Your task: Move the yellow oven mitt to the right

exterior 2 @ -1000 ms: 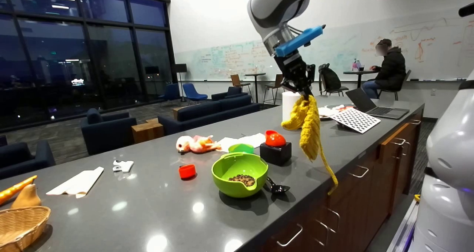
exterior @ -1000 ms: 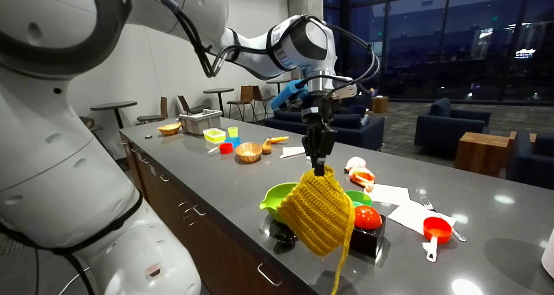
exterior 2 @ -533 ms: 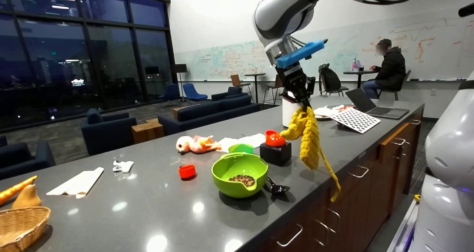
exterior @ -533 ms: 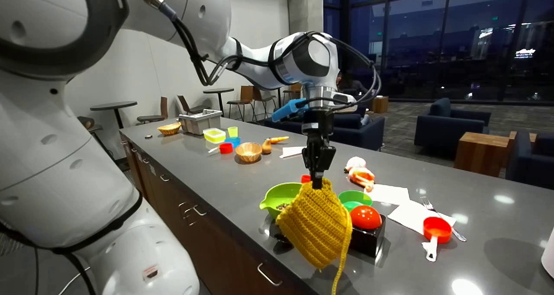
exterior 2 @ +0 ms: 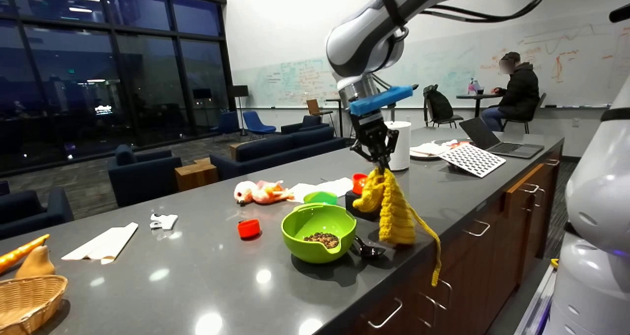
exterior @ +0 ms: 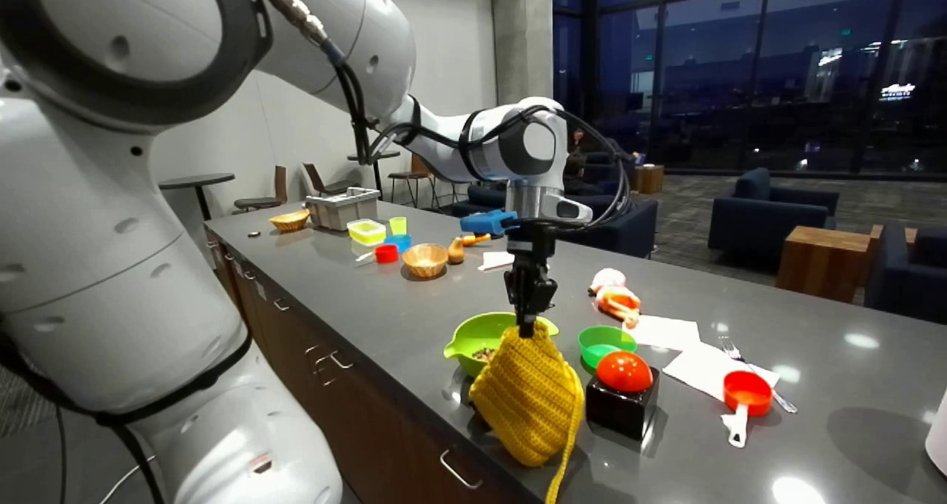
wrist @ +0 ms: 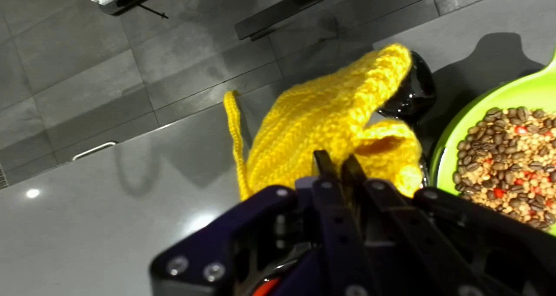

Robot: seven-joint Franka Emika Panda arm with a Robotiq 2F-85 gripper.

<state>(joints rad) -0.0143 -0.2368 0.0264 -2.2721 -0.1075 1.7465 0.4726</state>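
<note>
The yellow oven mitt (exterior: 529,408) is knitted mustard-yellow cloth with a thin strap. It also shows in an exterior view (exterior 2: 396,222) and in the wrist view (wrist: 304,126). My gripper (exterior: 527,331) is shut on the mitt's upper part, and the cloth hangs below the fingertips. The gripper also shows in an exterior view (exterior 2: 382,168) and in the wrist view (wrist: 339,163), where yellow cloth lies between the two fingers. The mitt hangs low by the counter's front edge, with its strap reaching past that edge. I cannot tell whether its lower end touches the counter.
A lime-green bowl (exterior 2: 300,246) of beans and grains stands close beside the mitt. A black spoon (exterior 2: 370,250) lies between them. A black box (exterior: 618,411) with a red dome stands behind the mitt. A green cup (exterior: 603,345) and a red measuring cup (exterior: 747,394) are nearby.
My gripper and the mitt have moved down and to the left in both exterior views, closer to the counter and the green bowl. The mitt stays held.
</note>
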